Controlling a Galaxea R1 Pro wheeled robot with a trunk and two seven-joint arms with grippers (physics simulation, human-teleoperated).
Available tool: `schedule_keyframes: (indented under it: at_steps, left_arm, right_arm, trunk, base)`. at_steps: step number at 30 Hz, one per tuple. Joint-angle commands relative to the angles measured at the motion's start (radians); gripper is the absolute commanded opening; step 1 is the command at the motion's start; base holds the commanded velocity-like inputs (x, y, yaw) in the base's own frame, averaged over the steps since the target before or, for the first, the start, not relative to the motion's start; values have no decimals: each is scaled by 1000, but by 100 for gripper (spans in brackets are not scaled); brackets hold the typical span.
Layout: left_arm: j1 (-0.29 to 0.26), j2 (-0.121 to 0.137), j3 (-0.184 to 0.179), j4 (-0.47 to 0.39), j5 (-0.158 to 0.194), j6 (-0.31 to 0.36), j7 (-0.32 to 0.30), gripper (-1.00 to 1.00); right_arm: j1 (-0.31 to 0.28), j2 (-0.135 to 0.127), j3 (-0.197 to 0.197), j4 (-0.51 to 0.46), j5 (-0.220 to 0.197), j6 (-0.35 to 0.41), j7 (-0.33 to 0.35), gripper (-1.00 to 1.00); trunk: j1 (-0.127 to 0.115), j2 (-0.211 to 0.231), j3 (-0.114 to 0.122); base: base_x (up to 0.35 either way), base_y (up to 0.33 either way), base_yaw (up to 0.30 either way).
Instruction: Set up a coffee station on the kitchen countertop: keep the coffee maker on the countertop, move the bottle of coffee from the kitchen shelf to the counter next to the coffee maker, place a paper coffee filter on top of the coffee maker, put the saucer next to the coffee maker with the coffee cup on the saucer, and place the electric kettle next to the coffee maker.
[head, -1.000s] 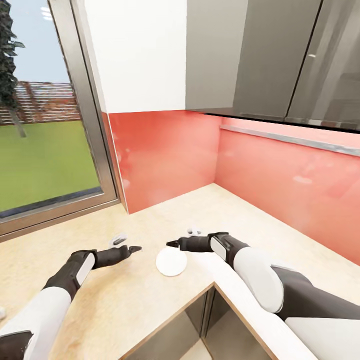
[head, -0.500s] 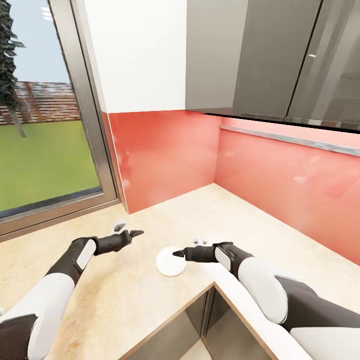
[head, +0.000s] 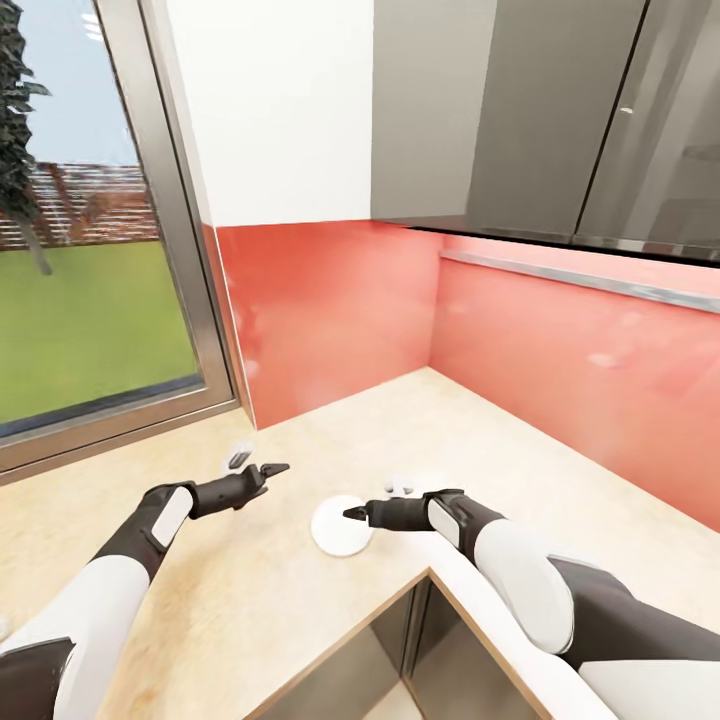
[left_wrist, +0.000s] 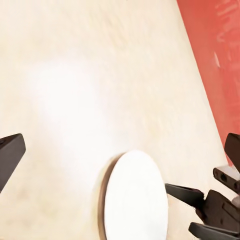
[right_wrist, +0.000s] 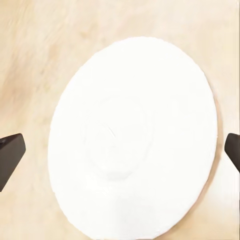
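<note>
Right end effector (head: 350, 514) hovers wide open, empty, over the saucer (head: 340, 526) on the kitchen countertop (head: 250, 590)

The counter (head: 470, 430) is pale tan wood, faintly speckled, with a lighter cream sheen in patches. On it the saucer (head: 340, 524) is plain white, no pattern on it. Both arms are white at the forearm and black towards the wrist; the left tool (head: 265, 470) and the right tool (head: 352, 513) are black. The backsplash (head: 560, 350) is glossy coral red with pale smudged reflections. The wall cabinets (head: 560, 110) are dark grey, beside a white panel (head: 280, 100). Through the grey-framed window (head: 90, 220) show green grass and blue sky.
</note>
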Motion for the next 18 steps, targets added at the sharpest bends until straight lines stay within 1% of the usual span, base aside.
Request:
schedule_keyframes:
  at_steps: [1, 4, 9, 12, 15, 18]
  left_arm:
    - [-1, 0, 3, 0, 1, 5, -2, 100]
    - [0, 0, 3, 1, 2, 5, -2, 100]
    - [1, 0, 3, 2, 1, 4, -3, 100]
    - [1, 0, 4, 3, 1, 4, -3, 100]
    - [1, 0, 3, 26, 1, 4, -5, 100]
    - [3, 0, 3, 52, 3, 3, -7, 100]
  right_arm:
    - [1, 0, -9, -2, 9, 7, 3, 100]
    - [8, 0, -9, -2, 9, 7, 3, 100]
    - [17, 2, -9, -2, 9, 7, 3, 100]
    - [22, 2, -9, -2, 9, 7, 3, 100]
    - [35, 2, -9, -2, 9, 7, 3, 100]
    - [43, 3, -9, -2, 9, 7, 3, 100]
  trunk:
    - [1, -2, -2]
    - [1, -2, -2]
    - [1, -2, -2]
    - [1, -2, -2]
    - [1, -2, -2]
    - [1, -2, -2]
  base:
    - [231, 0, 0]
    - [113, 0, 0]
    - [20, 0, 0]
    - [100, 0, 0]
    - [183, 0, 0]
    - [72, 0, 0]
